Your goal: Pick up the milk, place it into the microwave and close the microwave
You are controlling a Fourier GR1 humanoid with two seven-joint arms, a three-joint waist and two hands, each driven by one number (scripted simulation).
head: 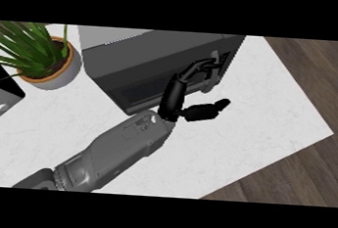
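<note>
We can read no writing on the microwave (157, 61), upper centre, its door looking shut; the milk is nowhere we can see. Our left hand (182, 94) lies against the door, fingers extended toward the handle side, thumb splayed, holding nothing. A potted plant (38, 54) stands upper left on the white marble counter (257, 136); wood floor (305, 183) lies right.
</note>
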